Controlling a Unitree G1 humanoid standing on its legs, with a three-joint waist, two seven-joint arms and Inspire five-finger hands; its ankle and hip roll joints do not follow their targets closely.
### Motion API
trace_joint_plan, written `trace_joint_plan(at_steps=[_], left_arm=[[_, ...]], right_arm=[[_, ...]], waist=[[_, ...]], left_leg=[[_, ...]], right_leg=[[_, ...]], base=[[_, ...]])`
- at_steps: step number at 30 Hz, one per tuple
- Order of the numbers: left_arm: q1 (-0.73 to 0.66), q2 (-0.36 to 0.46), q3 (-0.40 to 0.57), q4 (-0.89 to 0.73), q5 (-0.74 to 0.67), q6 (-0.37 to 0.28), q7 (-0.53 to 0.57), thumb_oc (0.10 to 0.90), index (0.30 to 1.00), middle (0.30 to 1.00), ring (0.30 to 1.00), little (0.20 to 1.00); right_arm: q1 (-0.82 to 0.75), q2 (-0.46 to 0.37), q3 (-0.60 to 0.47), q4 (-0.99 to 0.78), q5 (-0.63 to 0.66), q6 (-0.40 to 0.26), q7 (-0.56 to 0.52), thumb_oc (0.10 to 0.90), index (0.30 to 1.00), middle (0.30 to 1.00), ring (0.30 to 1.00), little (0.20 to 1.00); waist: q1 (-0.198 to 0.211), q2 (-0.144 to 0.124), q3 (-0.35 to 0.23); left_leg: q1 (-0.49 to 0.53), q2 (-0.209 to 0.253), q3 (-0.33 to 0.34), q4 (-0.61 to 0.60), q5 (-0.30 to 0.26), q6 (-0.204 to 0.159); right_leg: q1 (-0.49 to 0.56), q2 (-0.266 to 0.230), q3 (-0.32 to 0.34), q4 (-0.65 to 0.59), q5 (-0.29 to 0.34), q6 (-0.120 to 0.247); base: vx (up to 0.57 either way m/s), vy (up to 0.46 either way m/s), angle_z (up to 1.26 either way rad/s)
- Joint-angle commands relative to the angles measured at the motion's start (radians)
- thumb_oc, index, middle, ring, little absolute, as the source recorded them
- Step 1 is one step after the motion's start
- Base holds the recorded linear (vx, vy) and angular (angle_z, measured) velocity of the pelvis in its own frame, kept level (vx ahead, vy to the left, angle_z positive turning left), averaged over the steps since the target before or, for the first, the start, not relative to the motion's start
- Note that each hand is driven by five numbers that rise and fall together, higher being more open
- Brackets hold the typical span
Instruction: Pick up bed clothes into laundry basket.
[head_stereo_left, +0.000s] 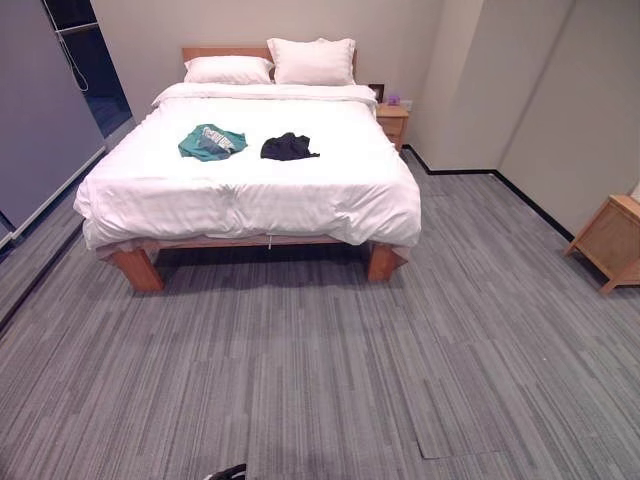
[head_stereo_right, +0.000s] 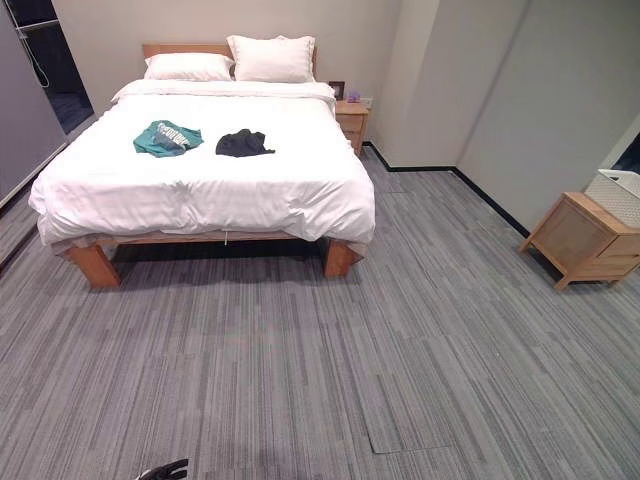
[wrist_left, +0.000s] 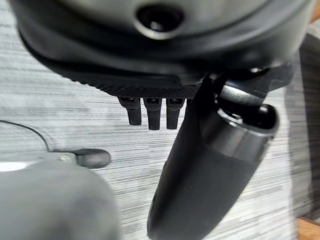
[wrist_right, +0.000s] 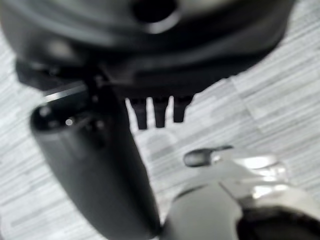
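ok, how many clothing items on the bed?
2. A teal garment lies on the white bed, toward its left side; a black garment lies right of it, near the middle. Others may hide under the covers.

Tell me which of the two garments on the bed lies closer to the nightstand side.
The black garment. It lies on the white duvet toward the bed's nightstand side, while the teal garment lies beside it, nearer the opposite edge.

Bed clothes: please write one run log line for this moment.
green garment: on bed | black garment: beside it, apart | left hand: open, holds nothing | right hand: open, holds nothing | pickup: not begun
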Motion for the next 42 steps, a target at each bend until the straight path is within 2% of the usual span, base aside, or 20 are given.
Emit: trace_joint_plan(at_steps=[1, 18, 35, 39, 41, 42], left_arm=[[-0.064, -0.01, 0.025, 0.035, 0.008, -0.036, -0.006, 0.8, 0.9, 0.9, 0.9, 0.9], [-0.049, -0.03, 0.029, 0.054, -0.02, -0.02, -0.021, 0.8, 0.9, 0.9, 0.9, 0.9], [-0.05, -0.028, 0.032, 0.063, -0.02, -0.021, -0.015, 0.8, 0.9, 0.9, 0.9, 0.9], [-0.065, -0.016, 0.068, -0.024, -0.153, -0.05, 0.035, 0.8, 0.9, 0.9, 0.9, 0.9], [-0.071, -0.003, 0.069, -0.165, -0.22, -0.076, 0.052, 0.8, 0.9, 0.9, 0.9, 0.9], [-0.07, -0.003, 0.068, -0.167, -0.22, -0.075, 0.053, 0.8, 0.9, 0.9, 0.9, 0.9]], right_arm=[[-0.036, -0.037, -0.021, 0.046, 0.004, -0.021, 0.014, 0.8, 0.9, 0.9, 0.9, 0.9], [-0.036, -0.007, 0.029, 0.002, -0.008, -0.025, 0.029, 0.8, 0.9, 0.9, 0.9, 0.9], [-0.043, -0.009, 0.024, -0.003, -0.01, -0.033, 0.015, 0.8, 0.9, 0.9, 0.9, 0.9], [-0.057, -0.017, -0.043, -0.13, 0.133, -0.077, -0.034, 0.8, 0.9, 0.9, 0.9, 0.9], [-0.059, -0.03, -0.04, -0.265, 0.149, -0.096, -0.053, 0.8, 0.9, 0.9, 0.9, 0.9], [-0.057, -0.03, -0.04, -0.267, 0.148, -0.095, -0.054, 0.8, 0.9, 0.9, 0.9, 0.9]], waist=[[0.006, 0.002, -0.012], [0.013, -0.005, -0.009], [0.012, -0.007, -0.013], [0.007, -0.002, -0.015], [0.004, 0.001, -0.009], [0.004, 0.001, -0.009]], left_leg=[[-0.072, 0.058, 0.033, -0.007, 0.045, -0.062], [-0.069, 0.055, 0.03, -0.007, 0.038, -0.06], [-0.062, 0.05, 0.036, -0.007, 0.029, -0.057], [-0.056, 0.049, 0.039, -0.007, 0.025, -0.058], [-0.058, 0.049, 0.038, -0.007, 0.027, -0.058], [-0.057, 0.049, 0.038, -0.007, 0.027, -0.058]], right_leg=[[-0.023, -0.09, -0.026, 0.023, -0.016, 0.12], [-0.016, -0.094, -0.033, 0.017, -0.018, 0.121], [-0.012, -0.101, -0.03, 0.014, -0.014, 0.128], [-0.008, -0.102, -0.027, 0.014, -0.018, 0.131], [-0.013, -0.102, -0.027, 0.019, -0.018, 0.132], [-0.012, -0.103, -0.027, 0.019, -0.018, 0.132]], base=[[0.0, 0.0, 0.0], [0.0, 0.0, 0.0], [0.0, 0.001, 0.0], [0.02, 0.013, -0.01], [-0.01, 0.017, -0.04], [-0.02, 0.014, -0.05]])
